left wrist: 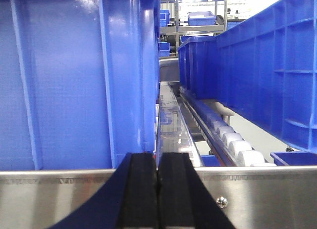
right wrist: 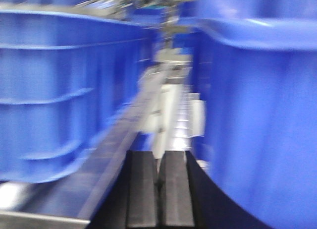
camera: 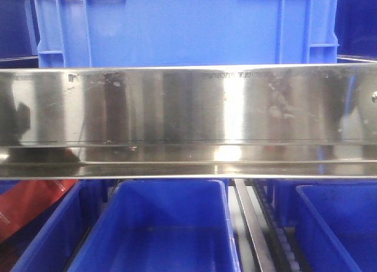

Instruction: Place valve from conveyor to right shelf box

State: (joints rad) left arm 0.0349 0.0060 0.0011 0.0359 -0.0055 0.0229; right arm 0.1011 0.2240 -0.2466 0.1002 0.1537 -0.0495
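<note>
Valve and conveyor not visible in any view, so valve's position vs either pincer can't be told.

Left pincer [left wrist: 158,189]: two black pads pressed together, nothing seen between them. It sits at the front edge of a shelf, just at a steel rail [left wrist: 267,199] w/ one screw. Past the rail: big blue bin [left wrist: 74,80] on the left, close up; 2nd blue bin [left wrist: 262,75] on the right; a row of white rollers [left wrist: 237,144] runs between them, nearer the right bin. More blue bins on racks far back.

Right pincer [right wrist: 159,189]: pads together or nearly so, a thin bright sliver shows at the top of the seam; view is motion-blurred, can't tell if anything is gripped. Blue bin [right wrist: 54,90] on its left, another [right wrist: 257,115] on its right, pale track between.

Front view: shiny steel rail [camera: 188,107] across the middle. 1 big blue bin [camera: 177,25] above it, parts of darker blue bins on both sides of that; 3 blue bins below, the centre one [camera: 171,225] open. Red item [camera: 26,204] at lower left.
</note>
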